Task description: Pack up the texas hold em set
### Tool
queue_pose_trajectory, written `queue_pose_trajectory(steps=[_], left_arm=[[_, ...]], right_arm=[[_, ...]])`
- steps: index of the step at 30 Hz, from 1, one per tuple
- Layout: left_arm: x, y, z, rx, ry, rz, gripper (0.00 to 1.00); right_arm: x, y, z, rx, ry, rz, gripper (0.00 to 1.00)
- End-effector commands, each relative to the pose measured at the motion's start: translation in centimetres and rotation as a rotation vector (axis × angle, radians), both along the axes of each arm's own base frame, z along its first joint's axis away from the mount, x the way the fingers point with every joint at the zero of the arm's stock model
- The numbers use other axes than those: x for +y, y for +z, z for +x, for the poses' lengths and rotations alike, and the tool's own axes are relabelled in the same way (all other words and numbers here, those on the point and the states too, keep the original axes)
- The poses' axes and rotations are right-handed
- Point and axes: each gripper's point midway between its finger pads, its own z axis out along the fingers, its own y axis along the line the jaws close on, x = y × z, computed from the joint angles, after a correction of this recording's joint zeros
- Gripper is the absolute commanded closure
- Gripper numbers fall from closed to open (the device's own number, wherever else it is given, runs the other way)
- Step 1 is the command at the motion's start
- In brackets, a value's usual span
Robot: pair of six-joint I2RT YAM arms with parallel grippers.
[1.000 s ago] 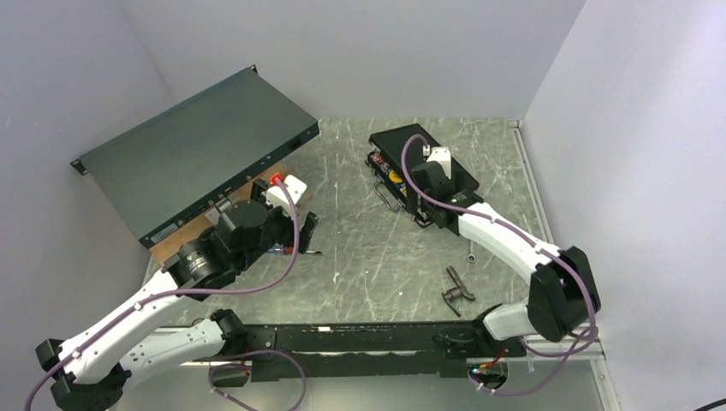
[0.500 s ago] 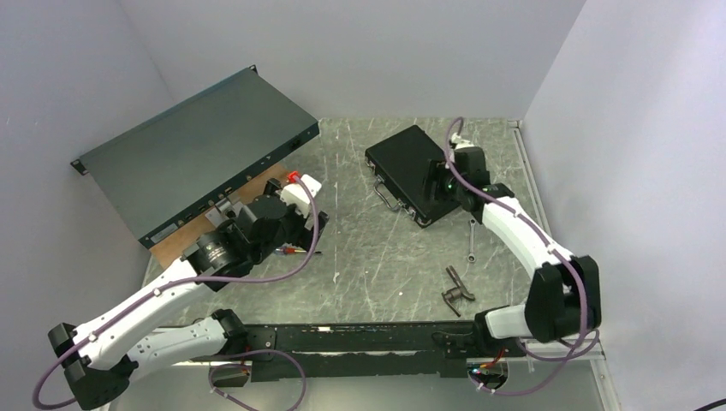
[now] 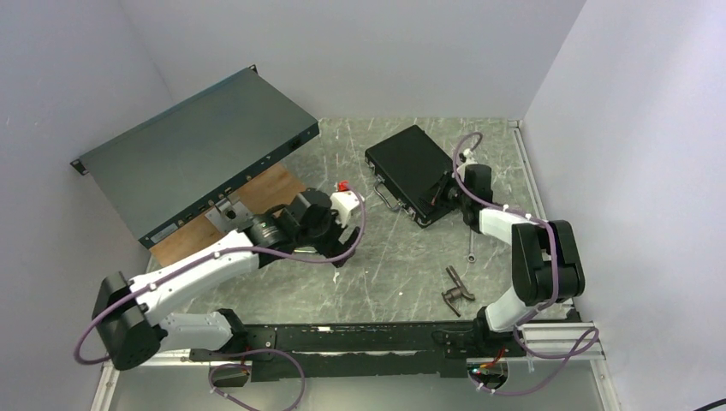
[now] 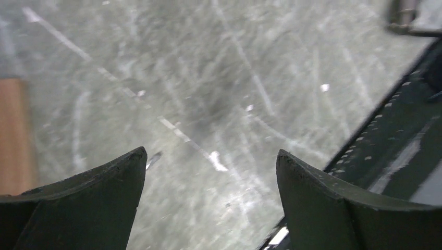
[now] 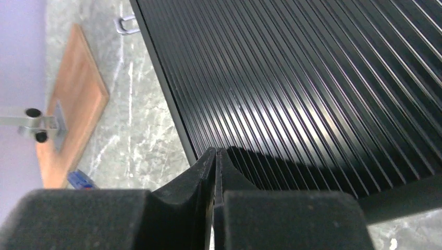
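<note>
Progress looks nearly complete to us. Our left gripper (image 4: pixel 211 152) hangs with its fingers spread wide and nothing between them, only bare table (image 4: pixel 208 78) below. The wooden board (image 4: pixel 13 135) lies off to its left. Well to its right sits the black briefcase (image 3: pixel 411 169), lid down flat, handle (image 3: pixel 389 199) turned toward the left gripper. We see no chips, discs or cards loose anywhere, so we judge them packed inside. Our right gripper (image 5: pixel 215 152) has its fingers pressed together on nothing, tips at the near edge of the ribbed lid. What is left, we judge, is seating the lid and fastening the latches; we cannot tell whether they are caught. The silver wrench (image 3: pixel 472 248) lies just on the near side of the right gripper, outside the set.
</note>
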Motion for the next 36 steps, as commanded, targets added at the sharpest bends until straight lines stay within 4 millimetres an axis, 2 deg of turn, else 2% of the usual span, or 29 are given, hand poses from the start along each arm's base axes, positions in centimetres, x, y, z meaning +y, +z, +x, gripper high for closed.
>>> queue_pose_trajectory(steps=[1,4,5,6,10,11,12,14,18,22,30,34,36], left_arm=[[-6.5,3.2,-0.7,0.088,-0.088,-0.229,0.06],[-10.3,3.3,0.2,0.138,-0.101,-0.290,0.08],[-11.7,2.1,0.8,0.172,-0.101,-0.271,0.09],[-13.0,1.9,1.4,0.186,-0.103,-0.271,0.10],[-16.6,0.6,5.0,0.195,-0.064,-0.230,0.16],[-17.5,0.9,6.3,0.170,-0.058,-0.234,0.19],[-17.8,0.1,7.2,0.163,-0.047,-0.218,0.21],[-18.9,-0.2,9.5,0.134,-0.037,-0.221,0.29],[-20.0,-2.5,13.4,0.117,0.003,-0.181,0.48],[-20.5,-4.1,15.5,0.090,0.031,-0.142,0.54],[-20.3,-6.7,16.6,0.078,0.086,-0.131,0.61],[-20.1,-8.8,15.3,0.140,0.100,-0.144,0.66],[-19.3,-10.1,14.4,0.164,0.123,-0.149,0.66]], right_arm=[[-0.3,-0.5,-1.2,-0.070,-0.080,0.092,0.94],[-0.9,-2.2,-2.7,-0.048,-0.126,0.110,0.94],[-1.0,-2.4,-3.0,-0.040,-0.136,0.117,0.94],[-1.2,-2.4,-3.1,-0.039,-0.139,0.121,0.93],[-2.3,-2.6,-3.2,-0.031,-0.175,0.092,0.92],[-2.6,-2.7,-3.3,-0.026,-0.189,0.083,0.92],[-2.9,-2.8,-3.4,-0.026,-0.195,0.080,0.92],[-3.2,-3.1,-3.6,-0.023,-0.205,0.077,0.92],[-3.6,-3.1,-3.6,-0.029,-0.217,0.066,0.92],[-3.8,-2.9,-3.8,-0.042,-0.225,0.065,0.92],[-3.4,-2.6,-3.7,-0.055,-0.208,0.084,0.93],[-3.4,-2.8,-3.7,-0.049,-0.204,0.087,0.93],[-3.3,-2.8,-3.7,-0.051,-0.203,0.088,0.94]])
